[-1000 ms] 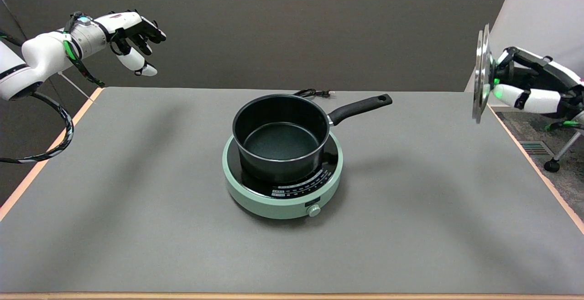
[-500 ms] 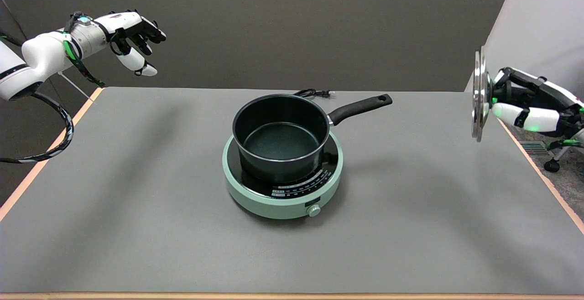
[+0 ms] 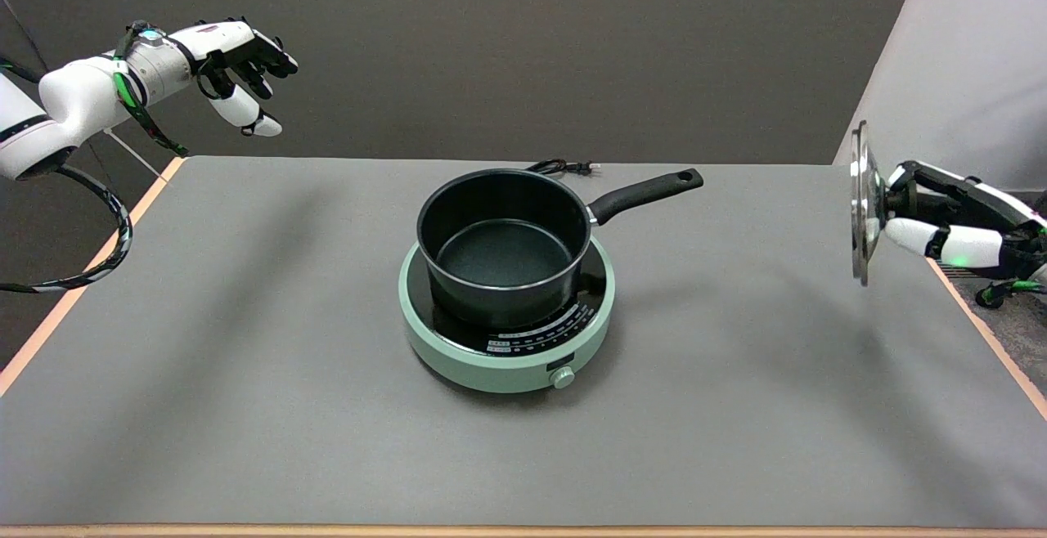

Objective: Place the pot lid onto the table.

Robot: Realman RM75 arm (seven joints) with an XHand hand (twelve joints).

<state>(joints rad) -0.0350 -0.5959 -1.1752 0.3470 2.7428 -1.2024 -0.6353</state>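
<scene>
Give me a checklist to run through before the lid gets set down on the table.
1. Right hand holds the pot lid: ok, fingers are closed at its knob side.
2. Lid clear of the table: ok, it hangs in the air near the right edge.
3. Lid level for laying flat: not ok, it stands on edge, nearly vertical.
4. Landing spot below the lid bare: ok, grey surface only.
5. Lid apart from the pot and its handle: ok, a wide gap.
6. Grip firm enough: cannot tell, the knob is hidden behind the lid.
</scene>
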